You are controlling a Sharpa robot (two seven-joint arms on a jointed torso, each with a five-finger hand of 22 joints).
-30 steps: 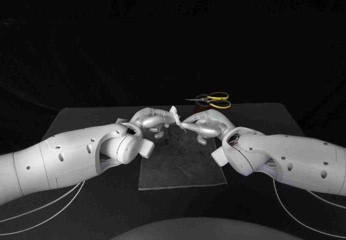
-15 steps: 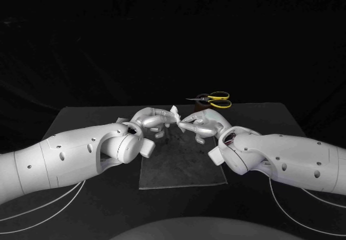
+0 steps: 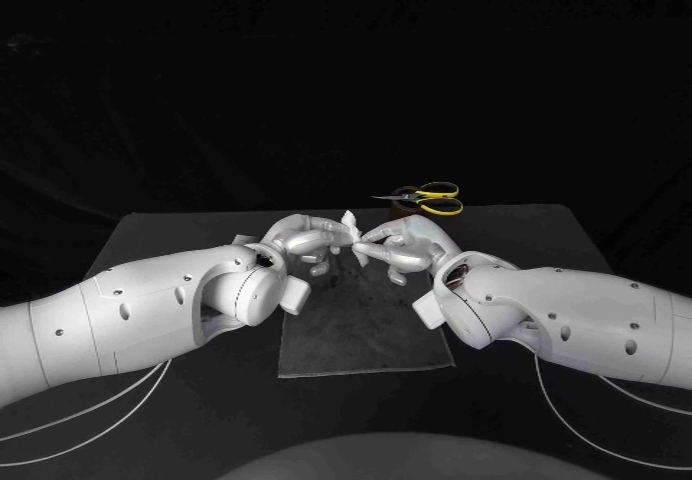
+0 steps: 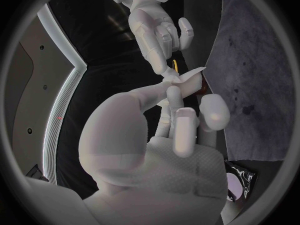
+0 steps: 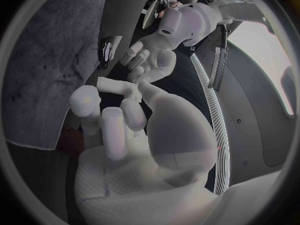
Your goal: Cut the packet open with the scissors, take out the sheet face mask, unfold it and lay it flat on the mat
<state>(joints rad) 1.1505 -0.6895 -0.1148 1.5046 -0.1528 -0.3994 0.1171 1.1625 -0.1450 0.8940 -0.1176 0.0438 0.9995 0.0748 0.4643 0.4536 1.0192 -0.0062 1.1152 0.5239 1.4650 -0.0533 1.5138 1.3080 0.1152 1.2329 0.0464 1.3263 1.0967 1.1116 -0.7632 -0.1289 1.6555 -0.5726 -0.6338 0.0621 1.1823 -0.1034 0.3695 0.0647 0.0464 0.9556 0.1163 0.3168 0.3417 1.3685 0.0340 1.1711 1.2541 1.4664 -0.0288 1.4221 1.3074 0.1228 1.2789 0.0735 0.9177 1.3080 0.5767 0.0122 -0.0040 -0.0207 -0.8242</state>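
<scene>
Step in hand, probably: unfolding of sheet mask [image 3: 349, 221], pinched by fingertips of both left hand [image 3: 306, 238] and right hand [image 3: 408, 243] above far part of mat [image 3: 361, 330]. Pull apart slowly, keep both pinches firm, avoid tearing. Hard to make out: folds of sheet mask, how far open, exact contact of right fingertips.
</scene>
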